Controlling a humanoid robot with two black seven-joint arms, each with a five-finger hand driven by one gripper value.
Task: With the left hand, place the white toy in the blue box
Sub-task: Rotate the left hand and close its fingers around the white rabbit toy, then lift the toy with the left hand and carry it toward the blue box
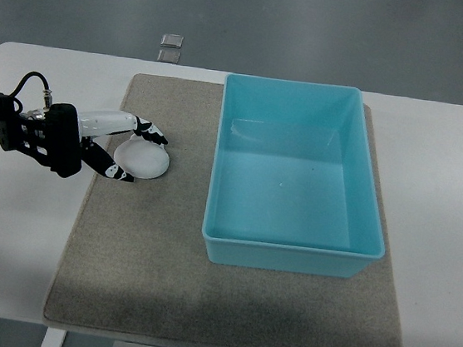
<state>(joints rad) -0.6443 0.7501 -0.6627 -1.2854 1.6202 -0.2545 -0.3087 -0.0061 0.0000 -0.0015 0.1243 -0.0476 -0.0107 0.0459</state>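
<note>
A grey mat (226, 298) covers most of the white desk (4, 256), reaching close to its near edge, and everything in play sits on it. Toward the desk's left edge, the left hand (125, 149) lies low over the mat with its fingers (151, 133) curled round the white toy (142, 160), a pale rounded shape resting on the mat. One finger arches over the toy's far side and another tucks in at its near side, so the hold looks closed, though the toy is not yet lifted. Just beside it, toward the right edge, stands the blue box (290, 247), open-topped with nothing in it. To do this step well, firm the hold, raise the toy clear above the box's left wall, carry it across, and release only over the box floor. The right hand is out of view.
</note>
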